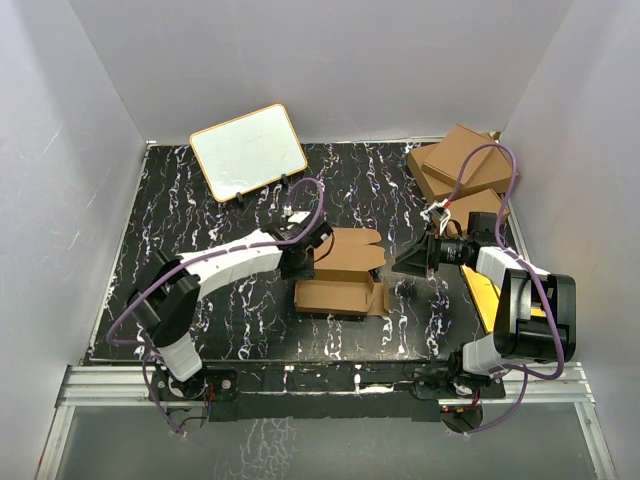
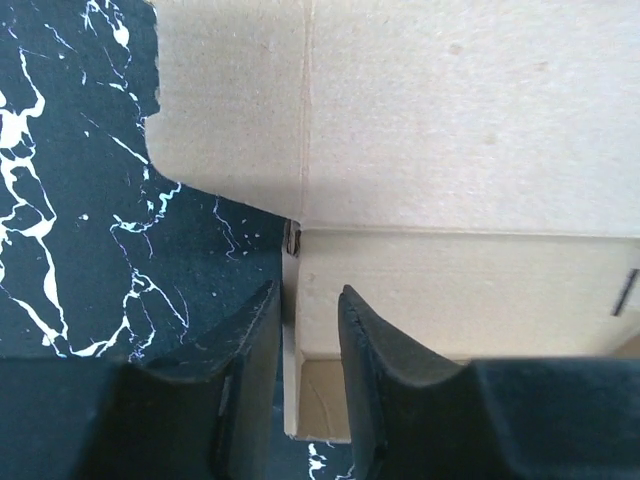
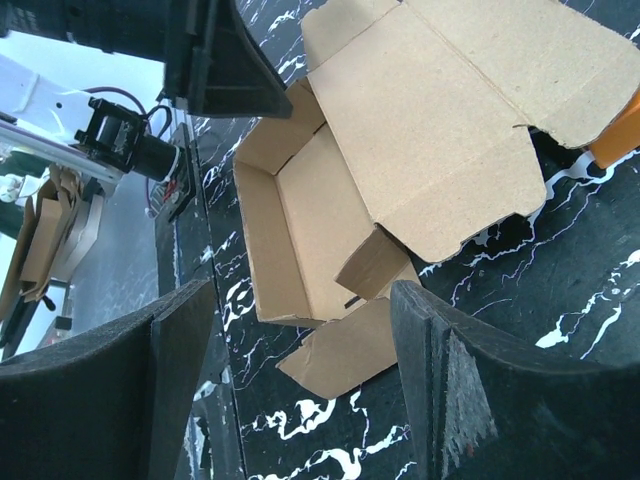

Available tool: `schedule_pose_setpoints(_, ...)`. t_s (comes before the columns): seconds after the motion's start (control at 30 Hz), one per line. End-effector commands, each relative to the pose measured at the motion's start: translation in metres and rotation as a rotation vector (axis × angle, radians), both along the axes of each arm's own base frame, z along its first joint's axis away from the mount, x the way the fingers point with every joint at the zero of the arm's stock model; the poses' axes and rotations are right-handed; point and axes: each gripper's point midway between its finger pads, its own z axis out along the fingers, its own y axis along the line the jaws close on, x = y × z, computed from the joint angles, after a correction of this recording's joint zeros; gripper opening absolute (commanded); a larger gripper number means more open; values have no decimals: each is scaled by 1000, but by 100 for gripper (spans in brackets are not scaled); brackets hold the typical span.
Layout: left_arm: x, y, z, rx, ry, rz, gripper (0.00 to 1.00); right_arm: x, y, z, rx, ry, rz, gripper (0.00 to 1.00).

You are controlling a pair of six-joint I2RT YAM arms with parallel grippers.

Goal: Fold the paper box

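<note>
The paper box [image 1: 340,275] is plain brown cardboard lying in the middle of the black marble table, with its tray part standing up and its lid flap spread flat behind. My left gripper [image 1: 303,262] is at the box's left end. In the left wrist view [image 2: 307,300] its jaws are nearly closed astride the box's [image 2: 450,120] end wall. My right gripper [image 1: 405,265] hovers just right of the box. In the right wrist view [image 3: 300,300] it is wide open and empty, and the box [image 3: 400,130] lies ahead with a loose side flap.
A white board [image 1: 248,150] with a wooden frame leans at the back left. Larger brown cartons [image 1: 460,165] are stacked at the back right. A yellow sheet [image 1: 482,295] lies by the right arm. White walls enclose the table.
</note>
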Motion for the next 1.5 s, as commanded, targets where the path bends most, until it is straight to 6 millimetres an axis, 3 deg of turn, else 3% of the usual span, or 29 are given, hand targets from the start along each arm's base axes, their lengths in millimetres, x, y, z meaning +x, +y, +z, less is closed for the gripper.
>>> schedule_pose_setpoints(0.0,3,-1,27,-94,-61,9,29,8,0,16,6,-108,32,76)
schedule_pose_setpoints(0.17,8,-5,40,-183,-99,-2,34,8,0,17,7,-115,37,76)
schedule_pose_setpoints(0.3,23,-8,65,-413,-152,-52,41,8,0,17,-1,-124,43,76)
schedule_pose_setpoints(0.47,49,12,107,-609,-322,-90,68,9,-1,20,-6,-147,54,76)
schedule_pose_setpoints(0.53,56,23,109,-640,-354,-73,79,9,-1,21,-11,-158,59,76)
schedule_pose_setpoints(0.63,64,29,106,-727,-347,-53,83,9,-1,21,-12,-165,63,76)
schedule_pose_setpoints(0.83,74,28,77,-909,-218,-2,78,9,-1,19,-9,-158,66,76)
schedule_pose_setpoints(1.07,77,15,40,-1002,-50,5,63,11,-1,15,-17,-151,64,76)
schedule_pose_setpoints(1.23,76,10,25,-1040,2,19,55,11,-2,14,-18,-149,64,76)
schedule_pose_setpoints(1.47,78,1,16,-1092,50,16,34,11,-1,15,-16,-143,65,76)
